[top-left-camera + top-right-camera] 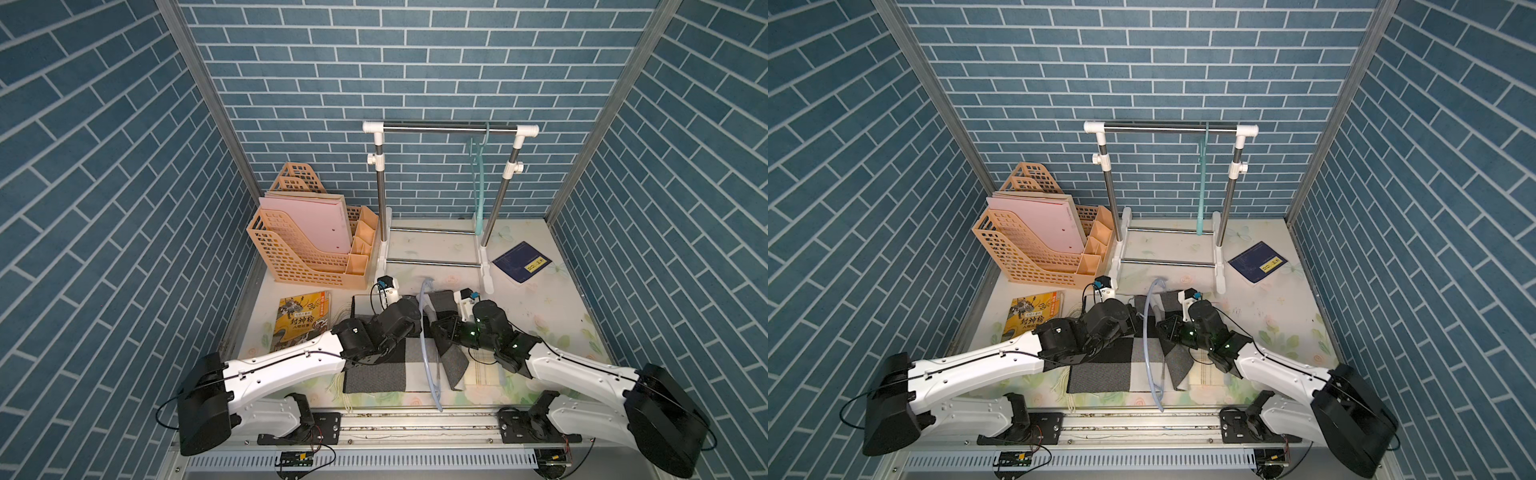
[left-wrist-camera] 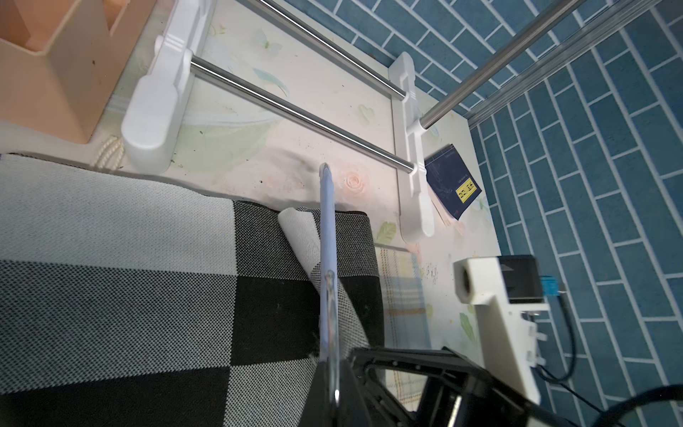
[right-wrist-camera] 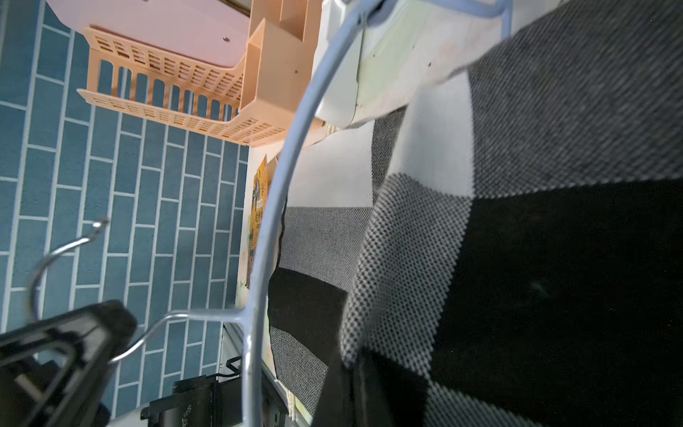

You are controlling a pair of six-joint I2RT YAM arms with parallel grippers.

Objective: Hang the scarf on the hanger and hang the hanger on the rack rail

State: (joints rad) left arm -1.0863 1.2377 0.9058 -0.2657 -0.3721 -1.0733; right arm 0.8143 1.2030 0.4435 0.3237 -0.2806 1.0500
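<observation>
Checked scarf [image 1: 374, 374], apparently through pale-blue hanger [image 1: 424, 353]

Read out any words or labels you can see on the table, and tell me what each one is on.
"封神榜": large title on the yellow book.
"人物故事": smaller line under that title, less certain.
The yellow label on the dark blue booklet: print too small to read.

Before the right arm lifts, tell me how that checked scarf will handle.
Likely floppy: the scarf bends over limply where the right gripper pinches it. Probably light, since it looks like a thin knit. Its coarse weave looks grippy, so it may drag on the hanger rather than slide.
</observation>
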